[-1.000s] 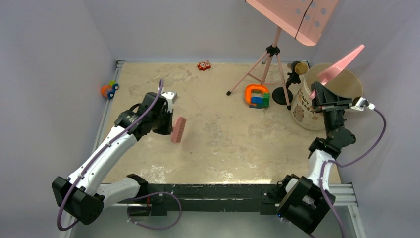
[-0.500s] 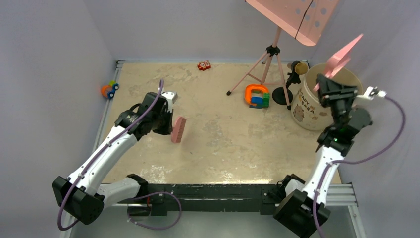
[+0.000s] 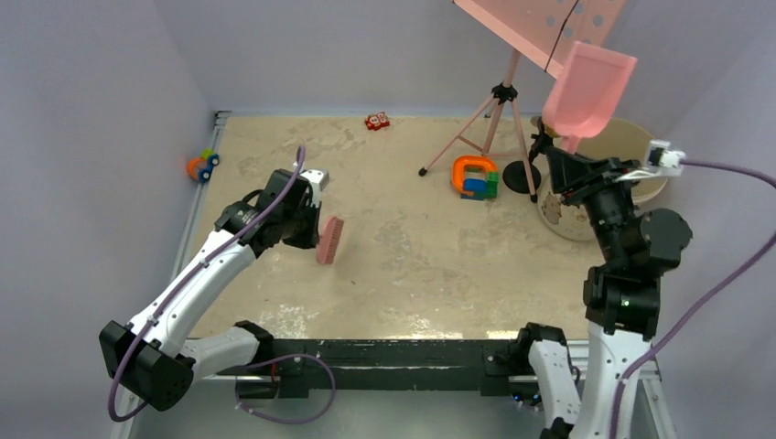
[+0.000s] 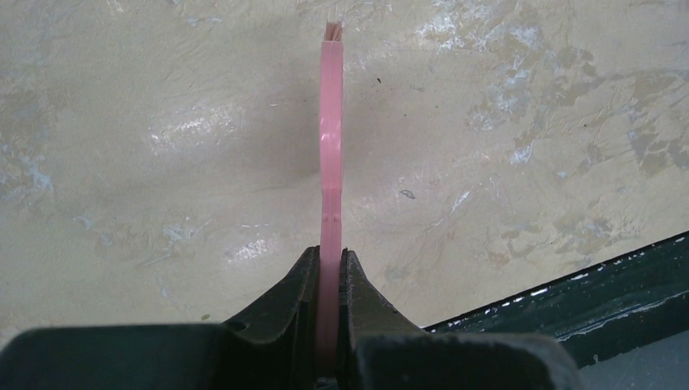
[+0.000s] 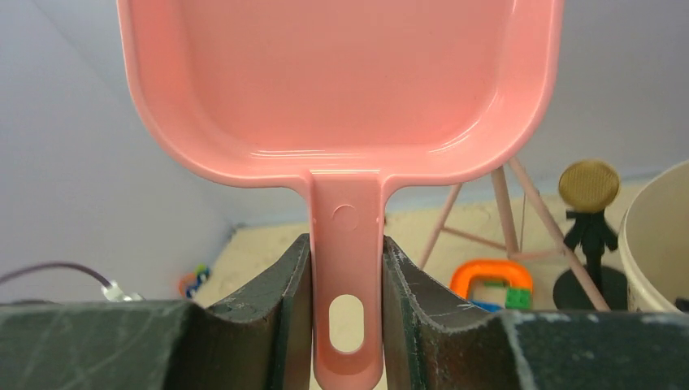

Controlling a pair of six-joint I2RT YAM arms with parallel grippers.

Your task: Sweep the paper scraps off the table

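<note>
No paper scraps show on the beige marbled table (image 3: 412, 256) in any view. My left gripper (image 3: 307, 229) is shut on a pink brush (image 3: 329, 240), held edge-on over the left middle of the table; in the left wrist view the brush (image 4: 331, 146) sticks straight out between the fingers (image 4: 292, 301). My right gripper (image 3: 569, 165) is shut on the handle of a pink dustpan (image 3: 587, 91), raised high above the cream bucket (image 3: 631, 174) at the right. In the right wrist view the dustpan (image 5: 341, 81) is empty, its handle between the fingers (image 5: 288, 292).
A pink music stand (image 3: 499, 101) with tripod legs stands at the back right. An orange, blue and green toy (image 3: 474, 176) lies by its foot. A red-and-white block (image 3: 377, 120) sits at the far edge. A small toy (image 3: 202, 165) lies on the left rail.
My right arm has lifted and swung the dustpan from tipped over the bucket to upright and higher, its open face now toward the camera. The left arm and brush have not moved.
</note>
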